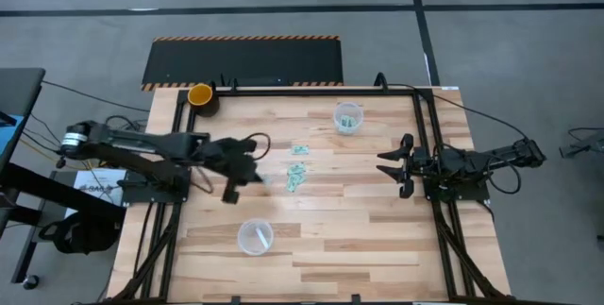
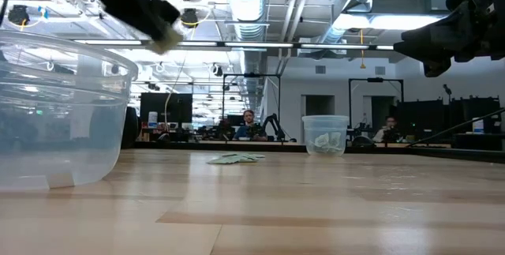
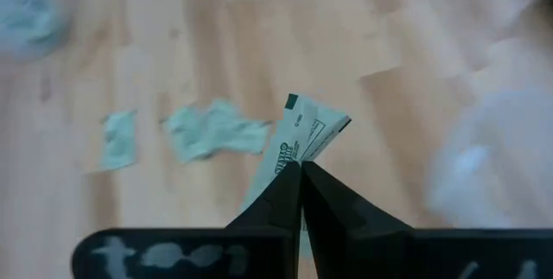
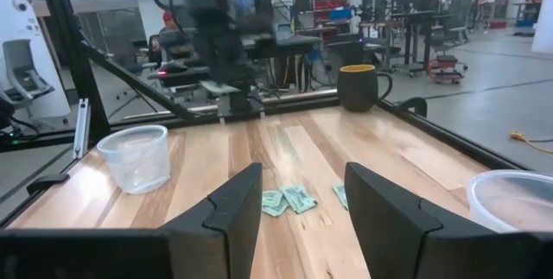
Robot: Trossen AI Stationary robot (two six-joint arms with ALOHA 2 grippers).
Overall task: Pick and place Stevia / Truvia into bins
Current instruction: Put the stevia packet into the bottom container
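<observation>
A: Which step is being shown?

B: Carrying. The left gripper [image 3: 301,168] is pinching one Stevia packet [image 3: 298,136] between pressed-together fingers, raised above the bench [image 1: 359,239], between the loose packet pile [image 1: 297,168] and the near clear cup [image 1: 255,236].

A: What is the next move calling for?

B: Probably travelling over the near clear cup, centring above its rim, then releasing.

A: And the right gripper [image 4: 298,197]?

B: It is waiting beyond the packet pile, fingers spread, holding nothing.

A: What are the containers holding?

B: The far clear cup [image 1: 348,116] is showing packets inside; the near clear cup's contents cannot be told. The yellow-orange mug [image 1: 201,95] is sitting at the corner, well apart from the pile.
</observation>
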